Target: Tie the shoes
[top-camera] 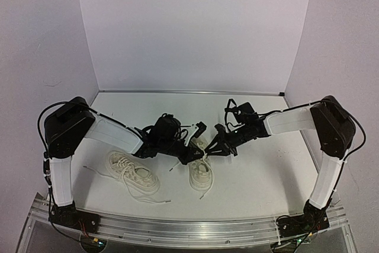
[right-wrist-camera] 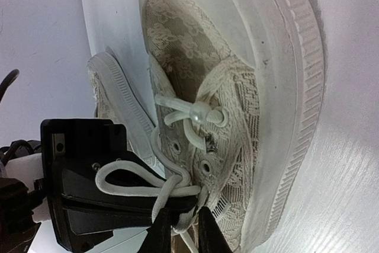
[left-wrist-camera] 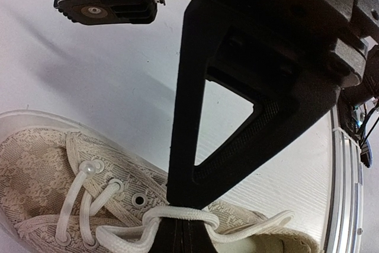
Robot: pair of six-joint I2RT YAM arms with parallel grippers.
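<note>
Left hand and right hand crowd one shoe, lace looped between; other shoe lies left. Desk behind lies open.

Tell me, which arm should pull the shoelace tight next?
Probably left: the left gripper is shut on the lace over the shoe. The right gripper sits beside it, grip unclear.

the shoes are cream cloth with a lace-like woven pattern, matt and slightly rough. their soles look like pale rubber, dull and ribbed along the edge. the laces are flat woven cord, one with a round glossy pearl-like bead. the eyelets are small metal rings. the left gripper is matt black plastic, finely grained. the table is white with faint wood grain and a soft sheen. at six o'clock in the overhead view runs a brushed metal rail.
</note>
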